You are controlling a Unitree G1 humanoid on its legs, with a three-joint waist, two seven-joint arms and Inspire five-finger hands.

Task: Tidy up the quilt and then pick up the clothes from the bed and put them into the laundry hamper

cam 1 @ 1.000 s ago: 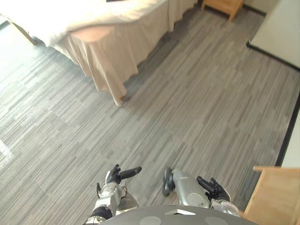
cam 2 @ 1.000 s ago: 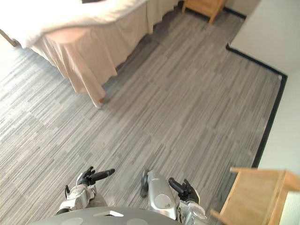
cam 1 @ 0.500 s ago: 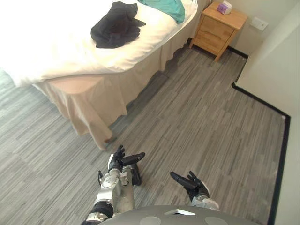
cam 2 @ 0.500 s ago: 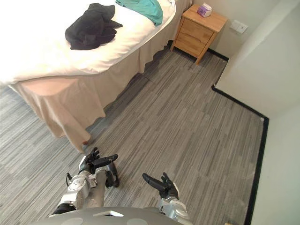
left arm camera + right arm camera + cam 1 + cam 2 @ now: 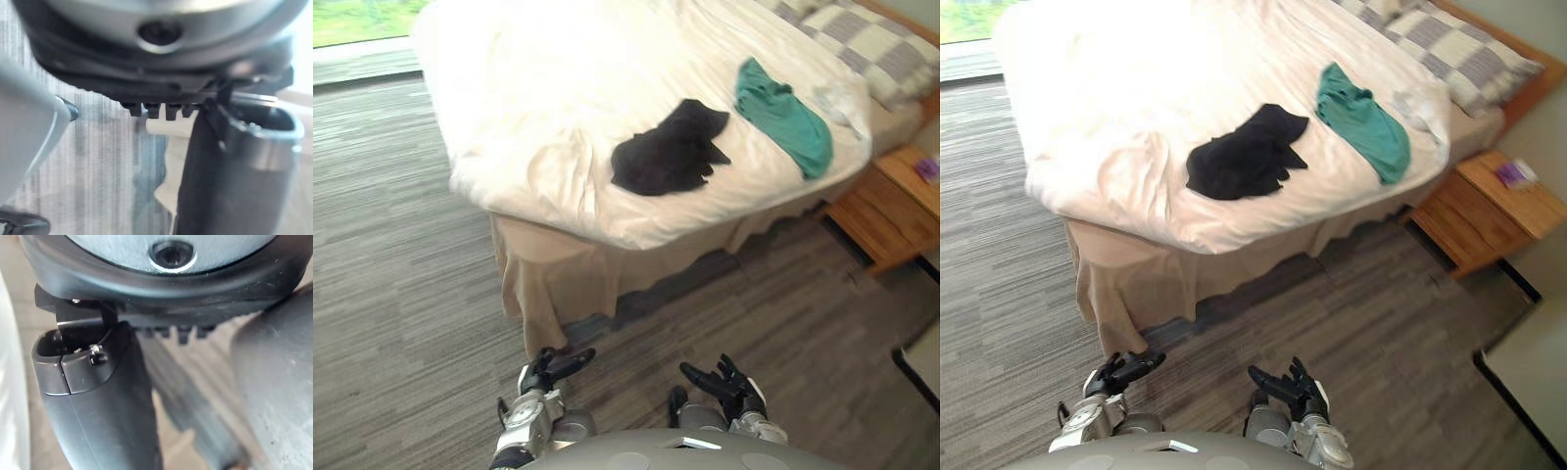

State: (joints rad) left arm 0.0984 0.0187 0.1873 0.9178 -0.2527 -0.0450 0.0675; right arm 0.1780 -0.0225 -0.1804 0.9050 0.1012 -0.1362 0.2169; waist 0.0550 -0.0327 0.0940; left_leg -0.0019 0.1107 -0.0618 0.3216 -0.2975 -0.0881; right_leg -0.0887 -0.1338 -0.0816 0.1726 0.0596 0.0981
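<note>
1. The left hand [image 5: 546, 370] hangs low over the floor [image 5: 391, 255], fingers loose and empty, well short of the bed [image 5: 558, 284], so nothing is within reach.
2. The white quilt [image 5: 548, 88] covers the bed, rumpled near the foot corner; smoothing looks undone.
3. The black garment [image 5: 668, 152] lies crumpled on the quilt near the side edge, likely the easiest first pick.
4. The right hand [image 5: 728, 384] is likewise slack and holds nothing.
5. The green garment [image 5: 785, 117] lies on the quilt nearer the pillows [image 5: 886, 44].

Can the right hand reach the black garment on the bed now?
Probably not: the right hand hangs low above the floor, open, while the black garment lies on the quilt, well beyond it.
</note>
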